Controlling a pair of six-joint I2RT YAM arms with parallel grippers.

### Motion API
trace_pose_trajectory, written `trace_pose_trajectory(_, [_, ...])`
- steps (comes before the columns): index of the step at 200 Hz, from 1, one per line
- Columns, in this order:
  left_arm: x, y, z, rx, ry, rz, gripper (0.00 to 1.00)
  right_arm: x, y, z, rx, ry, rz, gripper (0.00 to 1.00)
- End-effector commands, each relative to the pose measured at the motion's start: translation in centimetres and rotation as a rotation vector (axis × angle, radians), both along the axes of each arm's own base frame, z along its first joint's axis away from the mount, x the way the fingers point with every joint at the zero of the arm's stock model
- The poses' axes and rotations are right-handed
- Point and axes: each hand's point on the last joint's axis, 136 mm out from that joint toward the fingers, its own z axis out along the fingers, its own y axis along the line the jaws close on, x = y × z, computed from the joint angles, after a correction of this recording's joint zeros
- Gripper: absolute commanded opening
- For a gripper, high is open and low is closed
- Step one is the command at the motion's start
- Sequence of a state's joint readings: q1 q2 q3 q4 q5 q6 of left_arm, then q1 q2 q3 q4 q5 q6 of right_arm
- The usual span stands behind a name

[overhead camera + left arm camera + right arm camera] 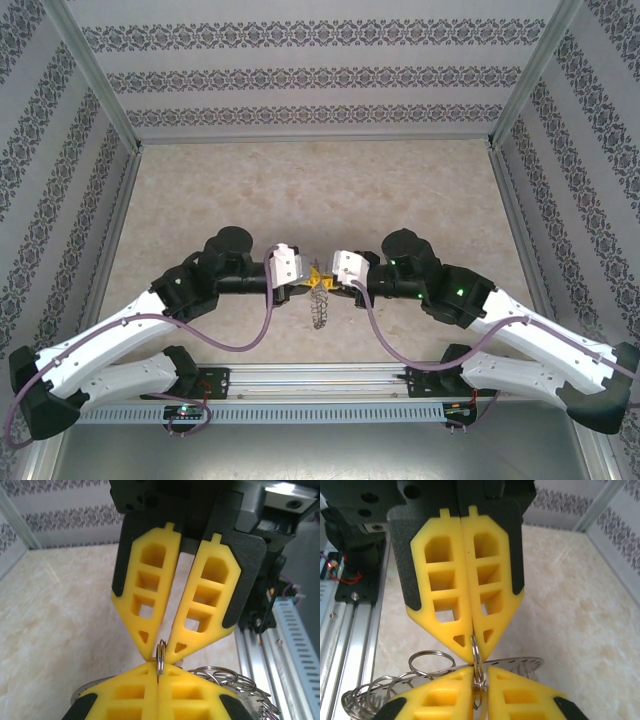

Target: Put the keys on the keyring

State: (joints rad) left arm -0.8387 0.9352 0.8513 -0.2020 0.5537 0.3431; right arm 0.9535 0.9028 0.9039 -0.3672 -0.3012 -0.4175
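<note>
Left gripper shut tight on a small wire loop, tip to tip with the other, grey keyring fringed with loops just below the fingertips, right gripper slightly open around that same loop, beige table.

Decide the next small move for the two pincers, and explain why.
Probably keep the left pincer steady and ease the right pincer slightly away, to clear the small wire loop: the pincers are tip to tip, but only the left is closed on that loop, with the keyring hanging beneath.
</note>
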Motion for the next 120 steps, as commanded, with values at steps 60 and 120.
trace_pose_trajectory(60, [-3.2,-0.7,6.5,-0.341,-0.054,-0.174,0.0,-2.1,0.2,2.5,0.131,-0.015,0.088,0.1])
trace_pose_trajectory(120, [0.2,0.2,2.4,-0.027,-0.057,0.009,0.14,0.5,-0.7,2.2,0.046,-0.071,-0.049,0.0])
